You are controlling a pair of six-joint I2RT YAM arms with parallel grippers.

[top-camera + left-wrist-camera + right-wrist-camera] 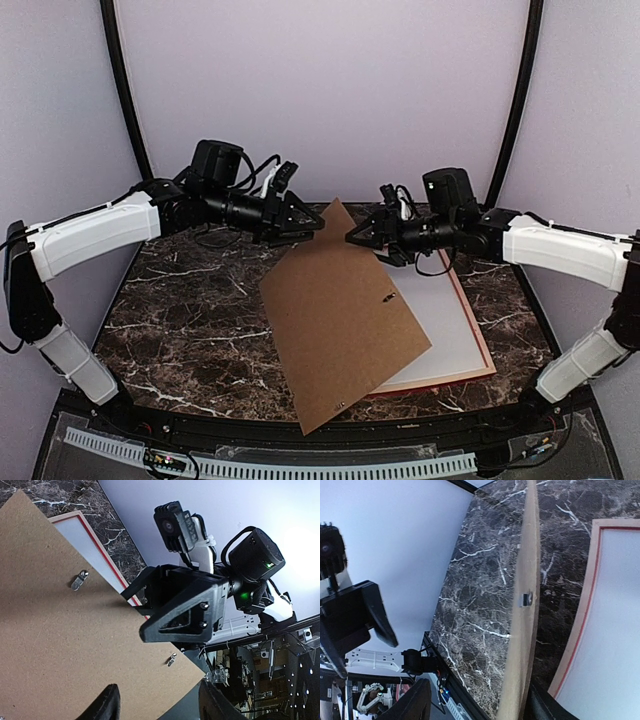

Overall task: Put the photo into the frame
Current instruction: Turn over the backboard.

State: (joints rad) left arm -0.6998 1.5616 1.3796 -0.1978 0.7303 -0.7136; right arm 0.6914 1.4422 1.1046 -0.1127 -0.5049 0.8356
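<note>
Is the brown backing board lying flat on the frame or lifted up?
Lifted and tilted: the backing board slants over the frame, its far corner raised in the air.

A dark brown, white-veined, marble-patterned table top fills the space between pale walls, with a black edge along its near side. Most of its left half is bare stone pattern. On its right half a large, thin rectangular picture frame lies flat, with a red inner line, pale wood sides and a flat white panel inside it. A brown rectangular cardboard board with small metal clips slants across the frame's left part, far corner raised; whether its near corner touches the table cannot be told
</note>
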